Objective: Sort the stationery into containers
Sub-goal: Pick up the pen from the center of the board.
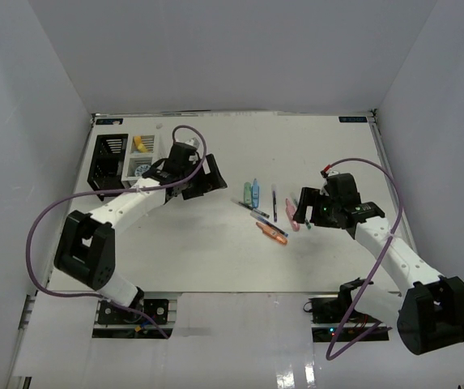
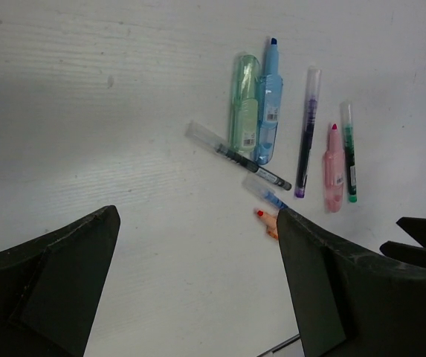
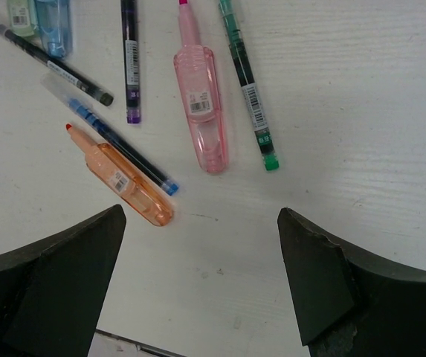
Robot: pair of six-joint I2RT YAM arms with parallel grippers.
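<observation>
**Jaws wide open on both arms, pile waiting mid-table**

Right gripper [image 3: 198, 277] first: its two black fingers stand far apart with nothing between them, hanging over bare white table [image 1: 215, 259] just short of the pile. Nearest to it are a stubby see-through pink marker [image 3: 201, 104] and a stubby see-through orange marker [image 3: 127, 186]. A thin green pen [image 3: 248, 85] lies just beside the pink one, and a thin blue-banded pen [image 3: 120, 145] runs along the orange one, looks like touching.

Left gripper [image 2: 198, 290] is released and empty too. It sits between the pile and the boxes, looking at a pale green marker [image 2: 244, 104] and a pale blue marker [image 2: 268, 111] lying side by side, touching.

The black slatted organizer [image 1: 106, 150] and the white slatted organizer [image 1: 129, 146] sit together at the far left, well apart from the pile. The white one has something yellow in it, can't tell what else.

My guess is the right arm goes for the pink marker. If so:
- straddle the barrel at its middle, fingers across its width
- come straight down so the right finger lands in the gap, not on the green pen
- close gently, since smooth round plastic likes to squirt out

The orange one looks trickier with that pen against it
</observation>
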